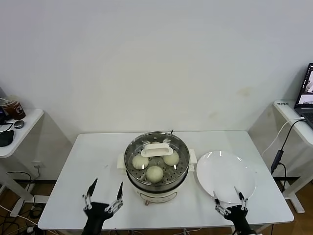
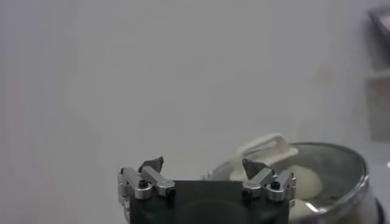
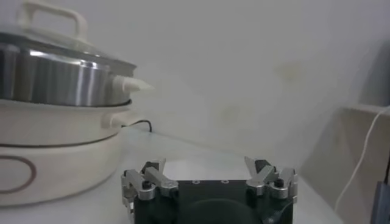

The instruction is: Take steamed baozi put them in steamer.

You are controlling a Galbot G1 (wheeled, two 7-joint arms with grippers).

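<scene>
With the baozi [image 1: 155,173] already lying in the lidded steamer [image 1: 157,169], both grippers, left gripper [image 1: 103,192] and right gripper [image 1: 228,198], are being held over the counter [image 1: 98,161] with jaws released, so nothing further seems to be called for.

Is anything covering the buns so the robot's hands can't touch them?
Yes. A glass lid with a white handle sits on the steamer, over the buns. Both grippers, left and right, are open near the table's front edge.

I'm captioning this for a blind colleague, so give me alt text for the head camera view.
A steel steamer with its glass lid on holds three visible baozi on a white table, an empty white plate beside it. Open left gripper and right gripper sit near the front edge.
</scene>
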